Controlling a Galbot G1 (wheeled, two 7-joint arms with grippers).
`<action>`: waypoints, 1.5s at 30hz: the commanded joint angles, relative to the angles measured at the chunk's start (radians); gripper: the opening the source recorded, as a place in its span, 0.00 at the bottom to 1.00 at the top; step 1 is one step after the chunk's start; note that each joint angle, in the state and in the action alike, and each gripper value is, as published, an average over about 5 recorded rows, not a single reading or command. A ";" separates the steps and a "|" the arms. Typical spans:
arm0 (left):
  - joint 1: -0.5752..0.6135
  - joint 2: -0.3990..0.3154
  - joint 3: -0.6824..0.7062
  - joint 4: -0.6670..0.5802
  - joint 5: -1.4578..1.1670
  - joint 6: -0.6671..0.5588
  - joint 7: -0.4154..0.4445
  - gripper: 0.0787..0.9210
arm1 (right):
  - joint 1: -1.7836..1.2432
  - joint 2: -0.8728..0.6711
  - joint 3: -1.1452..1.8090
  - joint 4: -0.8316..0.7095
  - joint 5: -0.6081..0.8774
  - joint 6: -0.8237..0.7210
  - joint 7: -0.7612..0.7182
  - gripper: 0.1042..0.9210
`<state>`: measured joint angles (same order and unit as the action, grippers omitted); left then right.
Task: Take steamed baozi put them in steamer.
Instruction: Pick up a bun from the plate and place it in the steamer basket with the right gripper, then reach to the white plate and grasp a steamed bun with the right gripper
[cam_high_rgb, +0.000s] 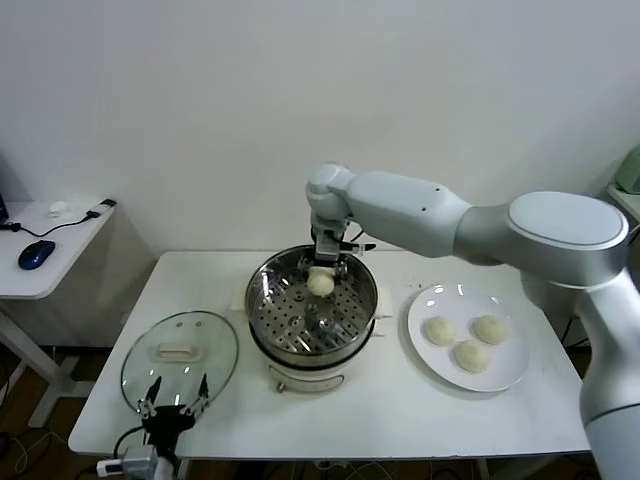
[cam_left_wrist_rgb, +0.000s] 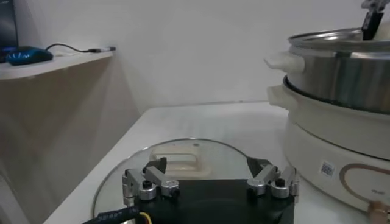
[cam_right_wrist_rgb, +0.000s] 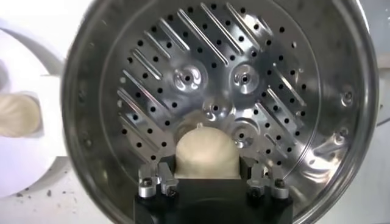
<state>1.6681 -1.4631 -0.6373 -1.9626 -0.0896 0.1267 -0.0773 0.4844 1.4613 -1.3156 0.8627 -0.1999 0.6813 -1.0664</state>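
Observation:
The steamer (cam_high_rgb: 270, 312) stands at the table's middle, a shiny steel pot with a perforated tray on a white base. My right gripper (cam_high_rgb: 321, 278) hangs over its far part, open around one baozi (cam_high_rgb: 320, 283). In the right wrist view the baozi (cam_right_wrist_rgb: 205, 152) sits between the fingers (cam_right_wrist_rgb: 164, 172), above the perforated tray (cam_right_wrist_rgb: 183, 79). Three more baozi (cam_high_rgb: 471, 354) lie on the white plate (cam_high_rgb: 505, 374) at the right. My left gripper (cam_high_rgb: 172, 397) is parked at the table's near left edge, open, over the near part of the glass lid (cam_high_rgb: 180, 352).
The glass lid with a white handle (cam_left_wrist_rgb: 177, 159) lies flat left of the steamer (cam_left_wrist_rgb: 341, 85). A side table with a blue mouse (cam_high_rgb: 35, 253) stands far left. The wall is close behind the table.

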 joint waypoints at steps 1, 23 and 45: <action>-0.004 0.000 -0.002 0.004 -0.002 0.001 -0.001 0.88 | -0.058 0.066 0.044 -0.158 -0.058 0.050 0.018 0.68; -0.016 -0.005 0.001 0.001 -0.010 0.008 0.001 0.88 | 0.195 -0.058 -0.089 0.052 0.452 0.012 -0.032 0.88; -0.016 -0.002 -0.001 -0.004 -0.003 0.005 0.004 0.88 | 0.371 -0.879 -0.559 0.620 0.861 -0.967 0.176 0.88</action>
<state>1.6526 -1.4658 -0.6377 -1.9681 -0.0926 0.1312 -0.0731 0.8965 0.8824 -1.7774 1.2460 0.5639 0.0615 -0.9992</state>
